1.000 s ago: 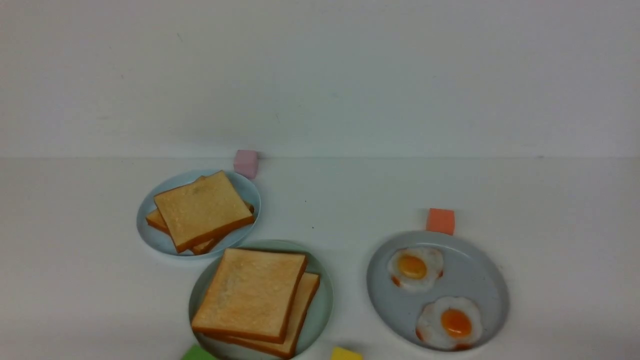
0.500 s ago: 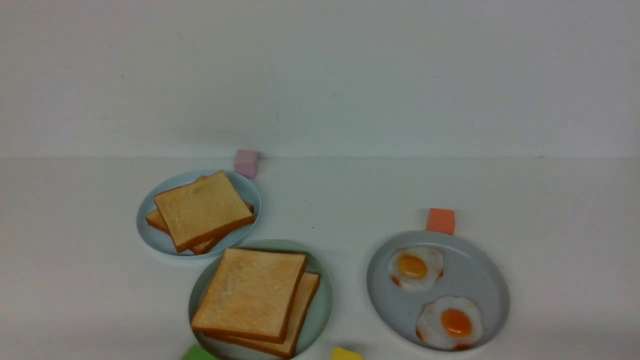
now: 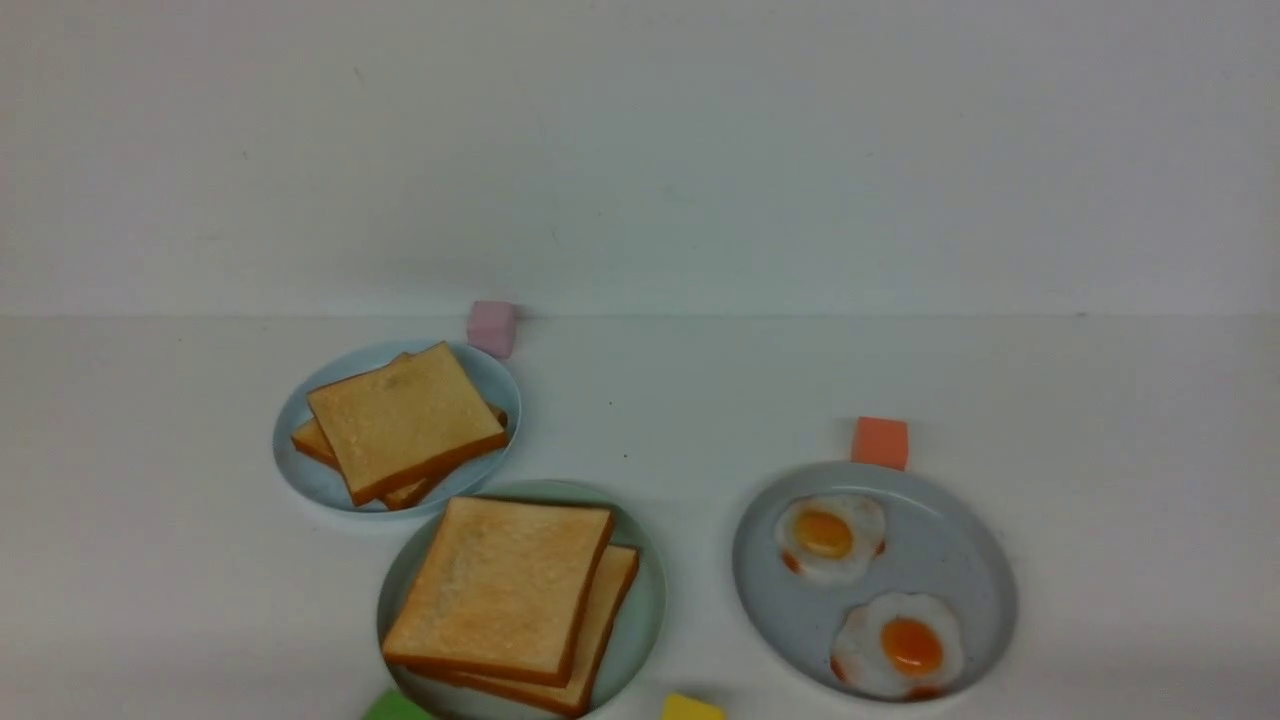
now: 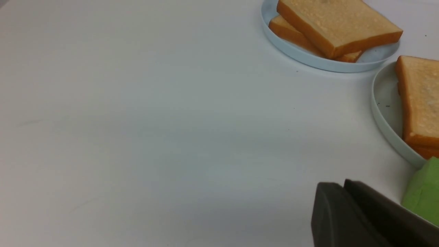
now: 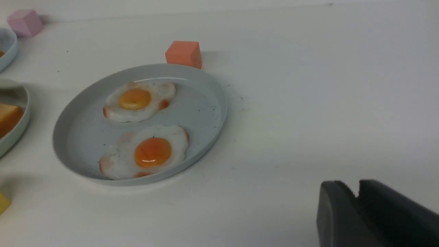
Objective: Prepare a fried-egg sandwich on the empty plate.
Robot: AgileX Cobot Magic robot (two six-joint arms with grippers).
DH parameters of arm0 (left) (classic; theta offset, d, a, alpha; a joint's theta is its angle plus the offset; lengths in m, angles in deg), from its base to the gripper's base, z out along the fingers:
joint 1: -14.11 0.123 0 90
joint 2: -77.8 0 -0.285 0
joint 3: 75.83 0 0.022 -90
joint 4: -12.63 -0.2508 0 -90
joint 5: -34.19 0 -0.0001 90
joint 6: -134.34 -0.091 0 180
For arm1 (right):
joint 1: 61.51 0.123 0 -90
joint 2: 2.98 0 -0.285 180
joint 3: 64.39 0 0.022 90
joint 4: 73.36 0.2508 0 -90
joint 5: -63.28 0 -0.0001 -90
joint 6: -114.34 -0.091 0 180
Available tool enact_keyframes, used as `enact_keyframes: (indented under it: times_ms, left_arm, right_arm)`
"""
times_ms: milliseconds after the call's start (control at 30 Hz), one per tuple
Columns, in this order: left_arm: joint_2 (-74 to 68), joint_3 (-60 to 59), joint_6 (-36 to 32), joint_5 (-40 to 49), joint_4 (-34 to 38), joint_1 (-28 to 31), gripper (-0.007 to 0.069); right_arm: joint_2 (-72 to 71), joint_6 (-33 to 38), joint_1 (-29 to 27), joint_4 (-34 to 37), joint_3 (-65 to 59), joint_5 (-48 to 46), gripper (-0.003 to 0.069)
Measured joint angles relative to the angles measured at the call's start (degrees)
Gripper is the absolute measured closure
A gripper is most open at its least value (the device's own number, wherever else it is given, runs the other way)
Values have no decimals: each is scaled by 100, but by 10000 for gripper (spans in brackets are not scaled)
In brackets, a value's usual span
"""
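Note:
The pale mint-green plate (image 3: 650, 600) sits front centre with two square toast slices (image 3: 500, 585) stacked on it, the upper one shifted left of the lower. In the left wrist view its rim (image 4: 384, 113) and the toast (image 4: 420, 99) show at the edge. My left gripper (image 4: 344, 183) hovers over bare table beside this plate, jaws together and empty. My right gripper (image 5: 356, 187) is part open, holding nothing, over bare table to the side of the egg plate. Neither gripper shows in the front view.
A light-blue plate (image 3: 300, 470) with more toast (image 3: 405, 418) stands behind on the left. A grey-blue plate (image 3: 950, 560) on the right holds two fried eggs (image 3: 830, 535). Pink (image 3: 491, 327), orange (image 3: 880, 442), green (image 3: 395, 707) and yellow (image 3: 690, 708) cubes lie around.

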Motion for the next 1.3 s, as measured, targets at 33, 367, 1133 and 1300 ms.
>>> enact_keyframes:
  times_ms: [33,367,1133,1300]
  left_arm:
    - [0,0,0,0,0,0,575]
    - [0,0,0,-5,0,0,564]
    - [0,0,0,-10,-5,0,532]
    - [0,0,-4,-10,-5,0,531]
  right_arm:
    - [0,0,-29,0,0,0,539]
    - [0,0,-155,2,0,6,530]
    - [0,0,-155,2,-2,6,505]
    - [0,0,-155,7,-2,6,498]
